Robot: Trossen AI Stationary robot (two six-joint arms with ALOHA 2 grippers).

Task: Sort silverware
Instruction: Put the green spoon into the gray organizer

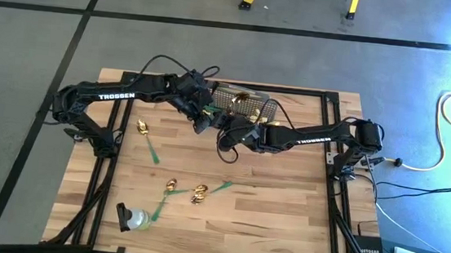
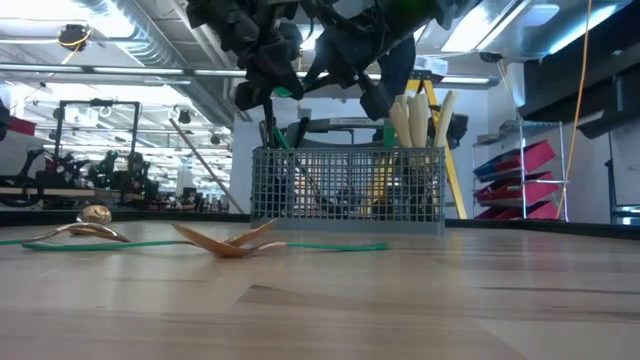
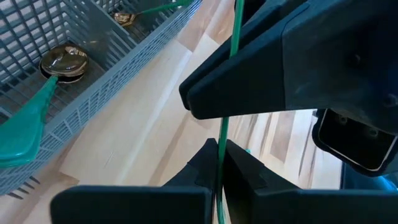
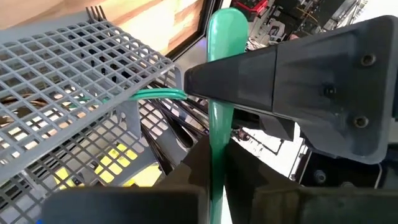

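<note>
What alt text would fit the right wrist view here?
The right tool is shut on a green handle standing upright between its dark fingers, right beside the grey mesh basket. Through the basket's wall show dark utensil handles and another green handle poking out at the rim.

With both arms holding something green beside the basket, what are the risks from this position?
1. Both grippers, left and right, grip the same green handle close together by the mesh basket; the arms may collide.
2. The left fingers pinch the green handle across its flat faces, but it could still slip or twist.
3. The green handle is held up higher than the basket and may catch on the mesh if lowered.
</note>
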